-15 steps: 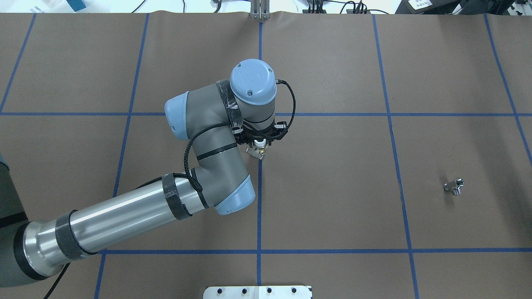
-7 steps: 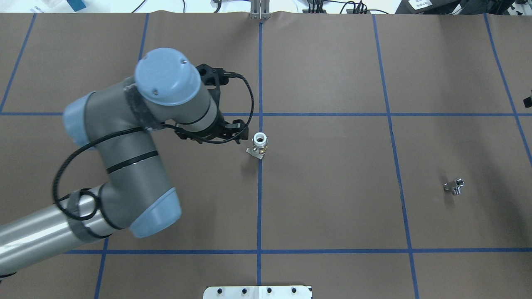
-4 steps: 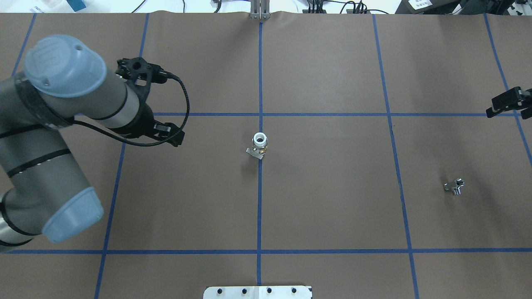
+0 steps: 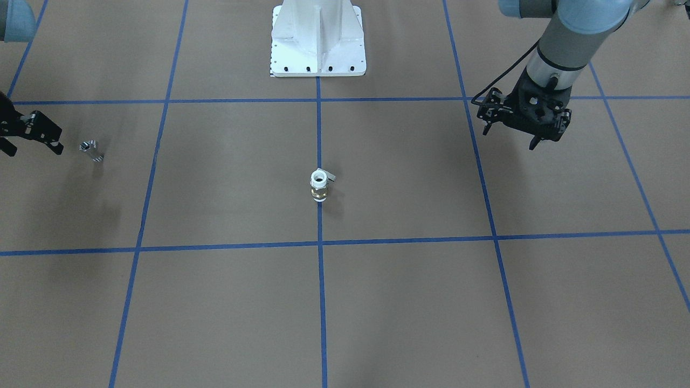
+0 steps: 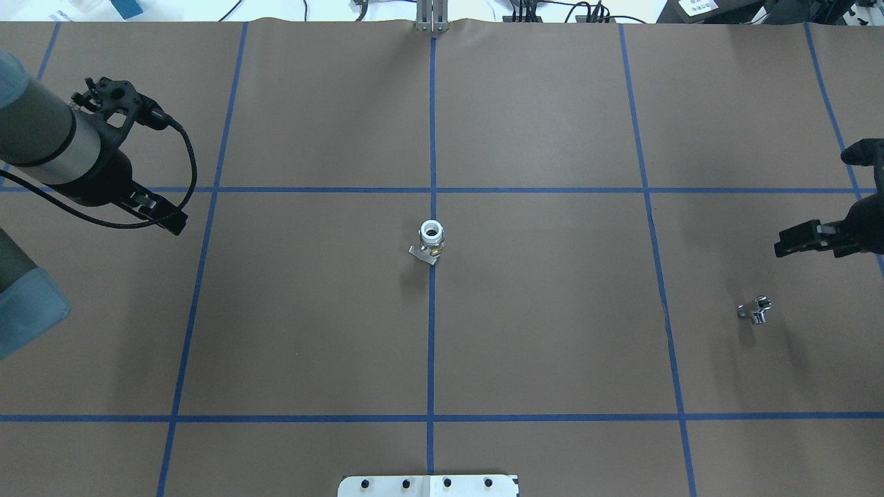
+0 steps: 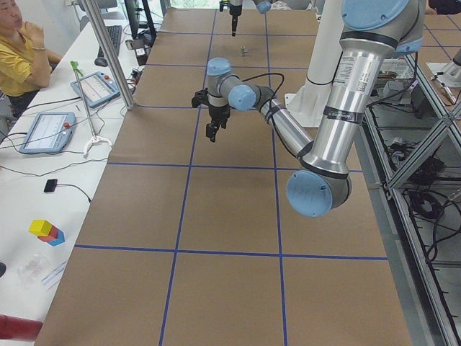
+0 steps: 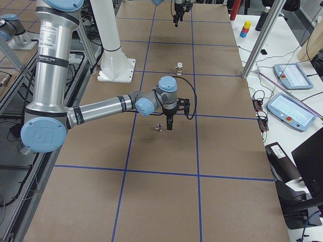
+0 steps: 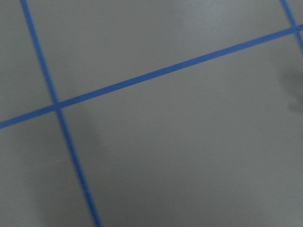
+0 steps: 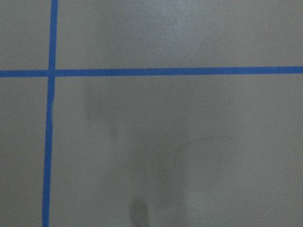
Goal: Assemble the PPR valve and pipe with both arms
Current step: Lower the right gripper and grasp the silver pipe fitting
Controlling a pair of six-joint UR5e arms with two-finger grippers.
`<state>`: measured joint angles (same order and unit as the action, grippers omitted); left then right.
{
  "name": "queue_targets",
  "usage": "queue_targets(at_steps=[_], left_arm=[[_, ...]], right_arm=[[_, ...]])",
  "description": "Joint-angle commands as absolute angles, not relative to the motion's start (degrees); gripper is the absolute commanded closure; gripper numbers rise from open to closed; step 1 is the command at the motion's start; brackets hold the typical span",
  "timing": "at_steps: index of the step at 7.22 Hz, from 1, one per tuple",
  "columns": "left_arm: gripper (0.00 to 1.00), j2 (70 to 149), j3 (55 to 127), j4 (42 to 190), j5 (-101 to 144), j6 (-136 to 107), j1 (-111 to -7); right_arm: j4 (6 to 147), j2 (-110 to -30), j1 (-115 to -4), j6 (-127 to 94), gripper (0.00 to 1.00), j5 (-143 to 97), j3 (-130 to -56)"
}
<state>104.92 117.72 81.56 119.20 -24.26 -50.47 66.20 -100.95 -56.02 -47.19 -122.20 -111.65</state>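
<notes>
The PPR valve (image 5: 431,239) stands upright and alone at the table's centre, white end up, with its grey lever toward the robot; it also shows in the front view (image 4: 319,185). The silver pipe (image 5: 754,310) lies on the right part of the table, also seen in the front view (image 4: 91,151). My left gripper (image 5: 169,219) hangs open and empty far to the left of the valve (image 4: 520,139). My right gripper (image 5: 787,247) is open and empty, above the table just beyond the pipe (image 4: 32,151). Both wrist views show only brown mat and blue tape.
The white pedestal base (image 4: 318,37) stands at the robot's edge of the table. Blue tape lines (image 5: 431,345) grid the brown mat. A metal post (image 5: 431,17) stands at the far edge. Side benches hold tablets (image 7: 290,108) and a seated operator (image 6: 18,54).
My left gripper let go of the valve, leaving it upright, and drew away to the far left. My right gripper came in from the right edge and moved down toward the pipe.
</notes>
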Motion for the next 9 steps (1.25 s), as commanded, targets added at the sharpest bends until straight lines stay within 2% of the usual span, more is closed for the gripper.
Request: queue_targets(at_steps=[1,4,5,7,8,9], left_arm=[[0.0,104.68,117.77,81.56,119.44,-24.25,-50.8],[0.0,104.77,117.6,81.56,119.44,-25.4,-50.62],[0.0,104.77,117.6,81.56,119.44,-25.4,-50.62],[0.0,104.77,117.51,81.56,119.44,-26.18,-50.45],[0.0,104.85,117.6,81.65,119.44,-28.02,-50.19],[0.0,104.85,117.51,81.65,119.44,-28.3,-50.1]], right_arm=[[61.0,-104.14,-45.84,-54.55,0.0,-113.34,-111.36],[55.13,-104.06,-42.9,-56.69,0.01,-113.03,-108.65],[54.59,-104.06,-42.54,-56.6,0.05,-112.85,-107.85],[54.58,-103.89,-42.45,-56.34,0.51,-112.94,-107.67],[54.58,-103.89,-42.45,-56.25,0.81,-113.29,-107.75],[54.58,-103.8,-42.45,-55.9,1.0,-113.46,-107.84]])
